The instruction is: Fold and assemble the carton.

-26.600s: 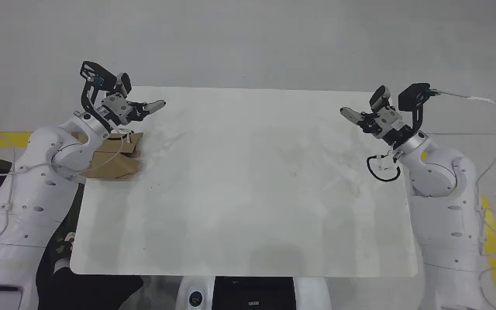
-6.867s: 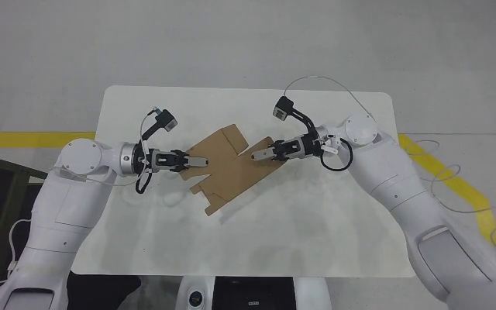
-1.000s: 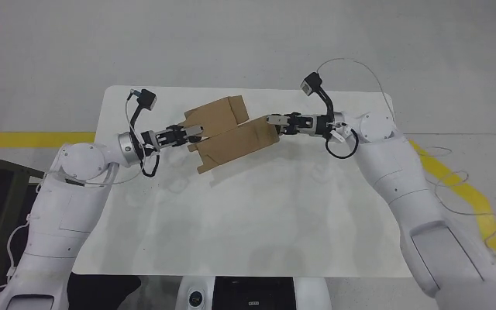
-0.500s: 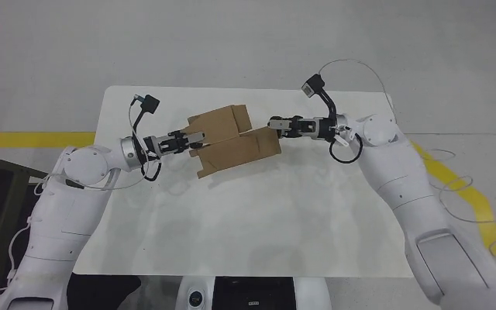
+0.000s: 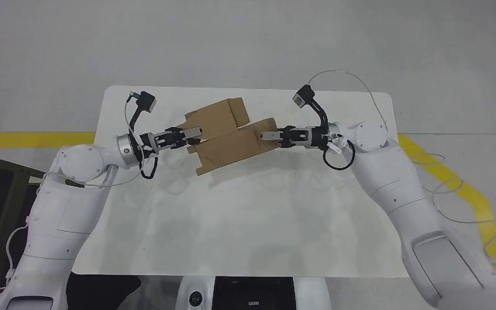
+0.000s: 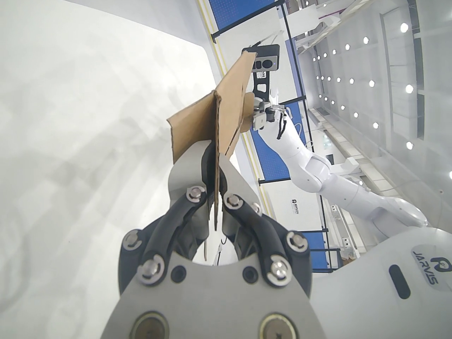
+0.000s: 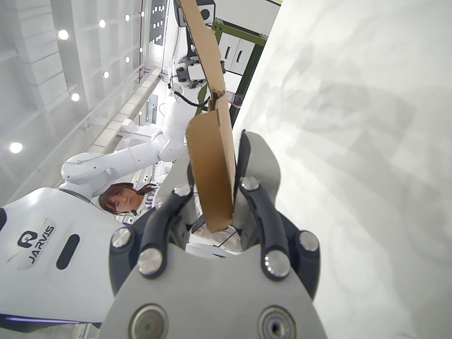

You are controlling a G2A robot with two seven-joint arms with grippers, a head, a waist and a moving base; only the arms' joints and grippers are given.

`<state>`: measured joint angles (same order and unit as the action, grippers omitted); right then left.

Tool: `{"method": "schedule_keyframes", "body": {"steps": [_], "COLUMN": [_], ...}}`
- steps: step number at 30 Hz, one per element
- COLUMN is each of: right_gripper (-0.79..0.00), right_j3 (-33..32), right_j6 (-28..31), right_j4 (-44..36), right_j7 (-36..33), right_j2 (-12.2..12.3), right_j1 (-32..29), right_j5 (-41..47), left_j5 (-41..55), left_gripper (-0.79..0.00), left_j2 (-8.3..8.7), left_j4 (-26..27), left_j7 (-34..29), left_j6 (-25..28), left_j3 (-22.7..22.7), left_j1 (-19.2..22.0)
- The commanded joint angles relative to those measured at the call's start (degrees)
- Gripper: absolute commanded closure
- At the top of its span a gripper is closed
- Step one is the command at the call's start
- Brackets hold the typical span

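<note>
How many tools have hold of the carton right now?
1. The left tool grips one end of the carton; the right tool is still closing around the opposite end.

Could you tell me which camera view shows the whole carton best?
The top view: the whole carton shows, gripped at the left end. The wrist views show it edge-on, clamped in the left gripper, with the right gripper still closing around it.

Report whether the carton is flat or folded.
Partly folded, not a box: the carton bends along a crease between two panels, the left gripper shut on one end, the right gripper still closing around the other.
</note>
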<state>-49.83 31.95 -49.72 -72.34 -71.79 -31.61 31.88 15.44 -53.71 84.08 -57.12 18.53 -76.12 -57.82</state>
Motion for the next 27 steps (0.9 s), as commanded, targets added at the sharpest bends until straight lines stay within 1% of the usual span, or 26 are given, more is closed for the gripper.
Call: {"method": "schedule_keyframes", "body": {"steps": [1,4,5,6,8,11,13,17,21,24,26,27], "right_gripper": [0.000,0.000,0.000,0.000,0.000,0.000,0.000,0.000,0.000,0.000,0.000,0.000], "right_j3": [0.18,0.43,0.52,0.61,0.77,1.02,1.23,1.59,1.95,2.18,2.32,2.37], "right_j6": [0.14,0.21,0.20,0.16,0.20,0.21,0.21,0.28,0.47,0.65,0.85,0.98], "right_j4": [0.19,0.37,0.43,0.52,0.63,0.83,0.86,1.04,1.12,1.38,1.71,1.96], "right_j7": [0.13,0.20,0.20,0.16,0.20,0.21,0.21,0.28,0.47,0.65,0.85,0.98], "right_j2": [0.02,0.06,0.07,0.10,0.14,0.21,0.25,0.27,0.23,0.21,0.20,0.20], "right_j1": [0.19,0.40,0.48,0.59,0.79,1.09,1.25,1.45,1.53,1.67,1.81,1.90], "right_j5": [-0.14,-0.12,-0.15,-0.28,-0.49,-0.86,-1.09,-1.14,-0.86,-0.86,-1.06,-1.24], "left_j5": [0.34,0.61,0.67,0.69,0.89,1.25,1.55,2.36,3.28,3.82,4.10,4.12], "left_gripper": [0.000,0.000,-0.065,-0.194,-0.332,-0.369,-0.369,-0.332,-0.243,-0.135,-0.095,-0.089], "left_j2": [0.00,0.00,0.00,0.01,0.02,0.06,0.08,0.09,0.06,0.06,0.06,0.07], "left_j4": [-0.18,-0.51,-0.58,-0.67,-0.86,-1.25,-1.46,-1.55,-1.19,-0.88,-0.72,-0.67], "left_j7": [-0.21,-0.37,-0.41,-0.50,-0.66,-0.82,-0.84,-1.03,-1.29,-1.50,-1.60,-1.62], "left_j6": [-0.35,-0.55,-0.55,-0.58,-0.57,-0.68,-0.91,-1.35,-1.78,-2.16,-2.34,-2.42], "left_j3": [0.01,-0.03,-0.04,-0.06,-0.16,-0.42,-0.58,-0.82,-0.80,-0.80,-0.83,-0.85], "left_j1": [0.07,0.17,0.20,0.23,0.29,0.42,0.53,0.79,0.75,0.63,0.55,0.51]}}
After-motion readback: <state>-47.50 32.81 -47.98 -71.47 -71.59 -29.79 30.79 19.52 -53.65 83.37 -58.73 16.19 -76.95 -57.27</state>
